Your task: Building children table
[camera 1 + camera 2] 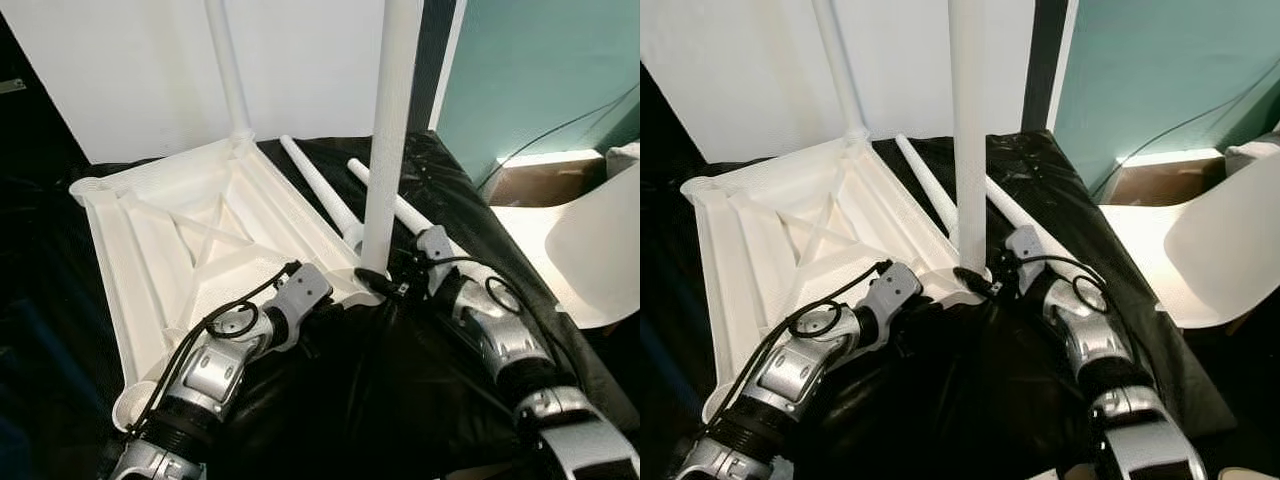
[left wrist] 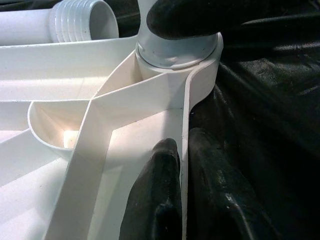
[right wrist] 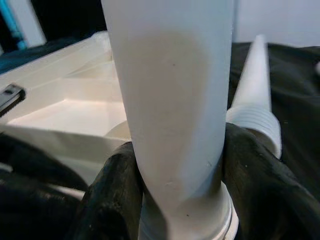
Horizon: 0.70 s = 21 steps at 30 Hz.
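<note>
**Leg no. 2 going into corner socket**

Step in hand, as I read it: seating/screwing a leg into the near corner of the upturned tabletop [image 1: 190, 250], which lies underside up on a black sheet [image 1: 400, 400] w/ one leg [image 1: 228, 70] already standing in the far corner. The right gripper [image 3: 175, 200] is clamped round the base of the upright leg [image 1: 390, 130], one finger each side, just above the socket collar. The left gripper [image 2: 182, 195] pinches the tabletop's rim wall near that same corner, one finger inside, one outside, steadying it.

Next move prob. calls for turning the leg about its own axis while keeping it plumb; the left must hold firm so the top doesn't spin or slide on the slick sheet. Cross-threading is the risk if it tilts.

Materials: all white moulded plastic, matte, slightly grainy. Tabletop underside has thin ribs, diagonal braces, round cup sockets at corners. Legs are smooth tapering tubes w/ ribbed threaded ends; two spare legs [image 1: 320, 195] lie on the sheet just beside the top. Sheet is glossy, wrinkled. White chair [image 1: 1200, 250] off to the right.
</note>
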### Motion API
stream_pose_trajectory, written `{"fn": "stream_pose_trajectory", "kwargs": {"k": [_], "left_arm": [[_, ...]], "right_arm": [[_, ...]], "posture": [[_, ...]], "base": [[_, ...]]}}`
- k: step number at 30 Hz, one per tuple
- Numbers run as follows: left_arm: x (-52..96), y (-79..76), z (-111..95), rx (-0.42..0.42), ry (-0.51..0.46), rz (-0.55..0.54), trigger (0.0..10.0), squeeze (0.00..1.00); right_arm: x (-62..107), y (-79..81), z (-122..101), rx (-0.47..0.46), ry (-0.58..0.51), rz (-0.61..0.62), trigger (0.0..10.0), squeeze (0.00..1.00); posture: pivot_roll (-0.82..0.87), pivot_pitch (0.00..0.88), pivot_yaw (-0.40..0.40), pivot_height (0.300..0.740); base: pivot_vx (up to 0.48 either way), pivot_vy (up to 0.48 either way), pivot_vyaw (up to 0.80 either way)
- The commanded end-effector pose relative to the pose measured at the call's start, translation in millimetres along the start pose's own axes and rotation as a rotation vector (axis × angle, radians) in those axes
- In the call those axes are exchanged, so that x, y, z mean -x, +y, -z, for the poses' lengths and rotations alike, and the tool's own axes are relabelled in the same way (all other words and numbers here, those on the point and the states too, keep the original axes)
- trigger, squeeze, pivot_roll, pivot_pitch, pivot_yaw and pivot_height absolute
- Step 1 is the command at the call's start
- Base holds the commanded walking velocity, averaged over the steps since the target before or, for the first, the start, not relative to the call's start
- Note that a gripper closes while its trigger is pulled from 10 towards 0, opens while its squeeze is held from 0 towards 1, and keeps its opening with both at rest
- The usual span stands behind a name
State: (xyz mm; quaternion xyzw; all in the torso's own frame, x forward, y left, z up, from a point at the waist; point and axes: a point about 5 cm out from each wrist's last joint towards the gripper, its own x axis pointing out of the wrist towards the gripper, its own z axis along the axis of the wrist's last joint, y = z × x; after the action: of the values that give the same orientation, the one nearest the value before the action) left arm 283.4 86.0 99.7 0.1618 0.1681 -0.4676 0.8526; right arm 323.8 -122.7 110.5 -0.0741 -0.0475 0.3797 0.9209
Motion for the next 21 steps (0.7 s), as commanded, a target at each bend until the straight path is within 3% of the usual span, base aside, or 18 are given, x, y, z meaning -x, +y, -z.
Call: {"fn": "stream_pose_trajectory", "kwargs": {"k": [1,4,9,14,15,17,18,20,21], "left_arm": [[-2.7,-14.7,39,0.115,0.153,0.043,10.0,0.0],[-2.6,-13.4,39,0.113,0.154,0.041,10.0,0.0],[-4.7,-12.6,37,0.107,0.152,0.046,10.0,0.0],[-5.7,-13.1,36,0.105,0.151,0.05,10.0,0.0],[-5.6,-13.5,37,0.105,0.152,0.052,10.0,0.0],[-5.5,-13.6,37,0.105,0.153,0.052,10.0,0.0],[-5.3,-13.7,37,0.105,0.153,0.053,10.0,0.0],[-5.3,-13.7,37,0.105,0.153,0.053,10.0,0.0],[-5.2,-13.7,38,0.105,0.155,0.053,10.0,0.0]], "right_arm": [[1.5,9.9,12,-0.02,0.039,0.031,0.0,0.0],[7.3,8.2,17,-0.047,0.007,0.353,0.0,0.0],[6.8,4.2,13,-0.067,-0.018,0.516,0.0,0.0],[1.1,5.7,9,-0.073,-0.026,0.55,0.0,0.0],[-5.4,14.0,7,-0.08,-0.033,0.479,4.9,0.0],[-8.3,18.8,6,-0.084,-0.038,0.435,4.9,0.0],[-12.7,26.7,4,-0.079,-0.043,0.358,10.0,0.0],[-12.7,26.7,4,-0.079,-0.043,0.358,10.0,0.0],[-15.5,31.7,0,-0.072,-0.07,0.278,10.0,1.0]], "posture": [[0.1,0.0,-0.004,0.74],[0.09,0.0,0.0,0.74],[0.09,0.0,0.002,0.74],[0.08,0.0,0.004,0.74],[0.08,0.0,0.005,0.74],[0.08,0.0,0.005,0.74],[0.08,0.0,0.005,0.74],[0.08,0.0,0.005,0.74],[0.07,0.0,0.006,0.74]], "base": [[0.0,0.0,0.0],[0.0,0.0,0.0],[0.0,0.0,0.0],[0.0,0.0,0.0],[0.0,0.0,0.0],[0.0,0.0,0.0],[0.0,0.0,0.0],[0.0,0.0,0.0],[0.0,0.0,0.0]]}}
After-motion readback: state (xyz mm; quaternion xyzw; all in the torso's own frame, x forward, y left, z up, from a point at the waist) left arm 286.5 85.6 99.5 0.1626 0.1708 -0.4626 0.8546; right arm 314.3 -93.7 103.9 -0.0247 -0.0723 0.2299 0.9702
